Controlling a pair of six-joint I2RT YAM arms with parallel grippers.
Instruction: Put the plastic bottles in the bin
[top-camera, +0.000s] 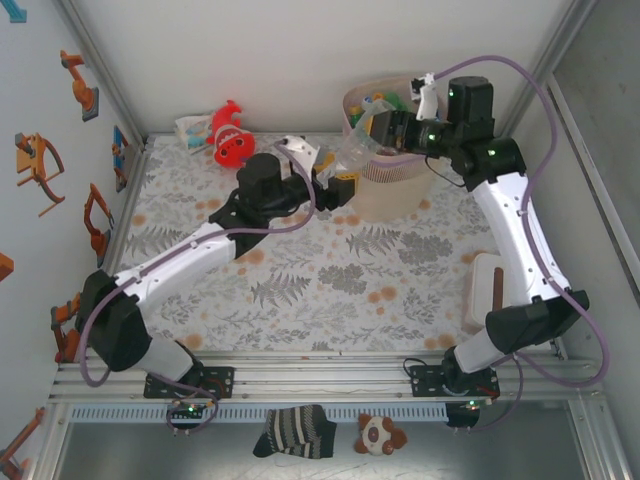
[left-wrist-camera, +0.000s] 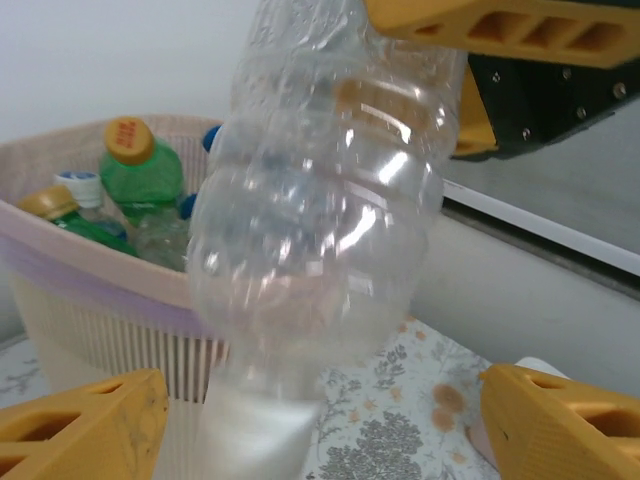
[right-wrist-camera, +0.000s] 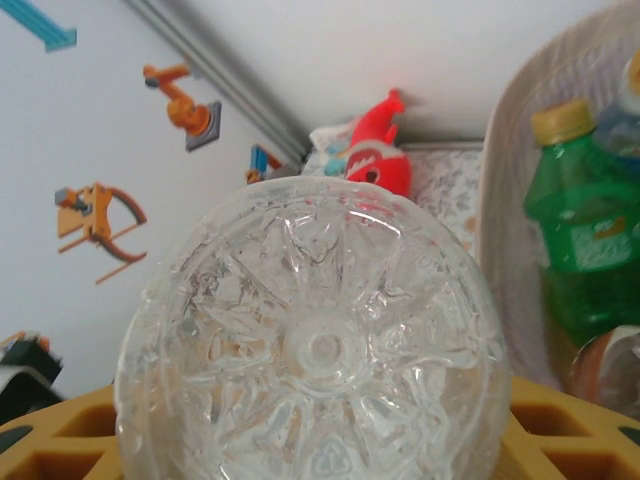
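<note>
One clear bottle (top-camera: 357, 150) hangs in the air just at the near-left rim of the bin (top-camera: 400, 195), between the two grippers. Its long axis runs on a slant in the top view, from lower left to upper right. The base points up toward the bin and the capped neck down toward the left arm.

The right gripper (top-camera: 378, 130) is clamped on the base end. From its wrist the bottle's ribbed bottom (right-wrist-camera: 320, 340) faces the camera, with a yellow finger (right-wrist-camera: 70, 440) pressed to each side. The left gripper (top-camera: 335, 178) stands spread around the neck. In its wrist view both fingers (left-wrist-camera: 90, 425) sit well clear of the bottle (left-wrist-camera: 320, 230), touching nothing.

Inside the bin, a green bottle (left-wrist-camera: 140, 170) with a yellow cap stands among others below the rim (left-wrist-camera: 80, 270).

The bin sits near the back wall (top-camera: 300, 60). The red fish plush (top-camera: 230, 140) lies in the far left corner, well apart from the bottle. The flowered table (top-camera: 330, 270) is bare between the arms.
</note>
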